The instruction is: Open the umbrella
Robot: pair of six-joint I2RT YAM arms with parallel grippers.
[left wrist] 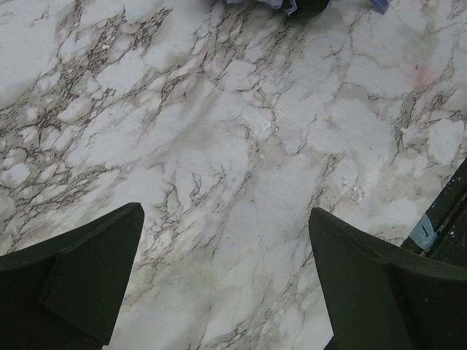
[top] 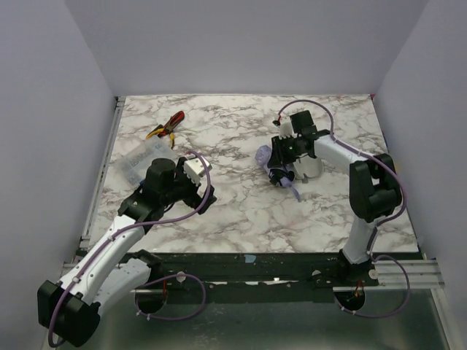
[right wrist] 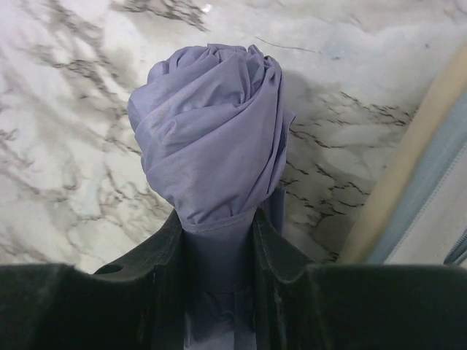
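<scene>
With the right fingers (right wrist: 164, 270) clamped on the folded umbrella (right wrist: 211, 131), whose bunched end juts just beyond their tips, the left fingers (left wrist: 80, 284), spread apart over the counter (left wrist: 241, 146) well short of it, should probably reach ahead and take its free end squarely.

Soft, even overhead light, bright all round. Faint diffuse shadows on marble table (top: 241, 211). Overhead view sharp. Wrist views: marble crisp, near fingers (left wrist: 80, 284) dark, slightly soft, little detail.

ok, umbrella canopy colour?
Pale lavender, plain, no pattern. The umbrella shows best in the right wrist view.
</scene>
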